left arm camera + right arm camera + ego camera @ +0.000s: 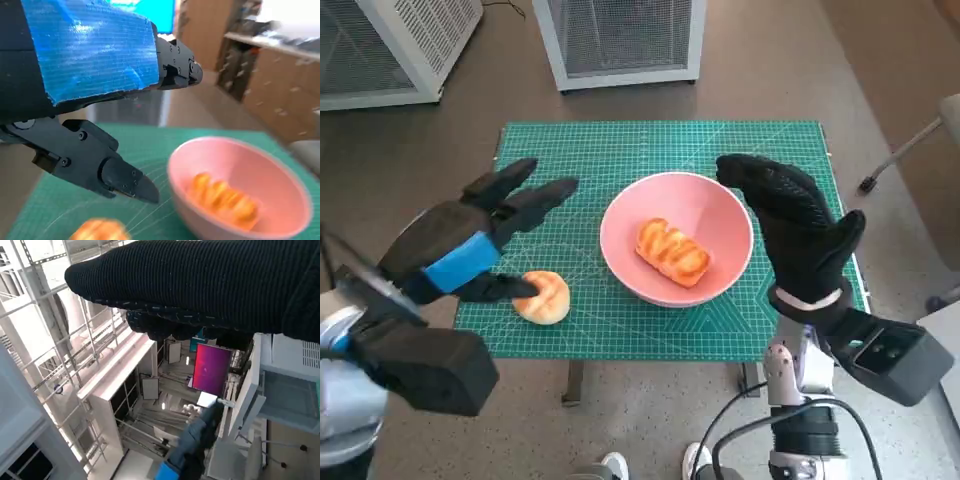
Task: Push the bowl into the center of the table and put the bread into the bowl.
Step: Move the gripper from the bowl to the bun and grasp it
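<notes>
Pink bowl [677, 238] sits roughly mid-table on the green mat [620, 150], a bit right of centre, so the push step looks done or close to it, w/ one glazed bread [672, 252] already lying inside. A second, round bun [542, 297] lies on the mat near the front-left edge, well apart from the bowl; if the task covers it too, that's what is left. Left hand [480, 240] hangs above the mat's left side, fingers spread & holding nothing, thumb tip over or just beside the bun; contact can't be told from the head view. Left wrist view shows the same: black fingers [100, 165] parted over the mat, bun [97, 231] blurred low in frame, bowl [240, 195] w/ the bread [227, 197] beyond, nothing in the grasp. Right hand [800, 225] is raised well above the bowl's right rim, glove flat and extended, gripping nothing; it doesn't touch the rim. Right wrist view gives only the glove [200, 285], the left hand & the room behind, no table. Judged approx.: bowl placed, one piece in, poss. one pick-and-drop remaining for the left hand.
</notes>
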`<state>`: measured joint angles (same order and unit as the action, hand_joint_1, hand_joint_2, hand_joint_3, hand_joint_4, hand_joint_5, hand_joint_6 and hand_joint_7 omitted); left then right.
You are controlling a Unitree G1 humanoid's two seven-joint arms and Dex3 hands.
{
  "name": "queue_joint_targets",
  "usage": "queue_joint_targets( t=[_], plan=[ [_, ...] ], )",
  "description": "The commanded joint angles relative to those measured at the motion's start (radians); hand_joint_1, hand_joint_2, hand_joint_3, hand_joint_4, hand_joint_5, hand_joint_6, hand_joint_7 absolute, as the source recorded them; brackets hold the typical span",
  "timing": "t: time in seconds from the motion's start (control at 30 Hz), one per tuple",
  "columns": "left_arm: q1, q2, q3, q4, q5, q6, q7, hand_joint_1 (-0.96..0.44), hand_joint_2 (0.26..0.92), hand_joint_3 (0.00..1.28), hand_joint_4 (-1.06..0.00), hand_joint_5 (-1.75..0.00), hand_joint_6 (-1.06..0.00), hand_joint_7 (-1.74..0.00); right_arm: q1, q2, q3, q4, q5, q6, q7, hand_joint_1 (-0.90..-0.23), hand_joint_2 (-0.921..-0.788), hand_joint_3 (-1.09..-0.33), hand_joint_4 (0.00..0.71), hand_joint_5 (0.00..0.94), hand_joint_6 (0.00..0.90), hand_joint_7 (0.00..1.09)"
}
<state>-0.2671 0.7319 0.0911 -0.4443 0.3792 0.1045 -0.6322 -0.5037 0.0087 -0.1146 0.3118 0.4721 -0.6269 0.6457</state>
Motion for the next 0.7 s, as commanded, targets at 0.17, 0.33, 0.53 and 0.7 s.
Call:
queue_joint_targets(
  t=[0.17, 0.33, 0.53, 0.7],
  plan=[
    [0.081, 0.026, 0.010, -0.011, -0.003, -0.002, 0.000, -0.19, 0.711, 0.00, -0.10, 0.00, -0.27, -0.05, 0.021, -0.006, 0.000, 0.003, 0.013, 0.017, 0.018, -0.459, -0.921, -0.463, 0.254, 0.000, 0.007, 0.69],
    [0.099, 0.028, -0.008, -0.009, 0.008, 0.007, -0.005, -0.16, 0.714, 0.00, -0.09, 0.00, -0.27, -0.04, 0.021, -0.009, -0.003, 0.007, 0.014, 0.013, 0.027, -0.459, -0.921, -0.467, 0.253, 0.000, 0.005, 0.69],
    [0.107, 0.021, -0.036, 0.003, 0.013, 0.015, -0.011, -0.15, 0.717, 0.00, -0.09, 0.00, -0.27, -0.03, 0.024, -0.015, -0.005, 0.002, 0.025, 0.023, 0.038, -0.467, -0.921, -0.466, 0.252, 0.000, 0.000, 0.69],
    [0.095, 0.015, -0.078, 0.013, 0.034, 0.047, -0.018, -0.15, 0.719, 0.00, -0.08, 0.00, -0.27, -0.02, 0.028, -0.022, -0.007, -0.008, 0.038, 0.039, 0.045, -0.468, -0.921, -0.464, 0.252, 0.000, -0.001, 0.68]
  ],
)
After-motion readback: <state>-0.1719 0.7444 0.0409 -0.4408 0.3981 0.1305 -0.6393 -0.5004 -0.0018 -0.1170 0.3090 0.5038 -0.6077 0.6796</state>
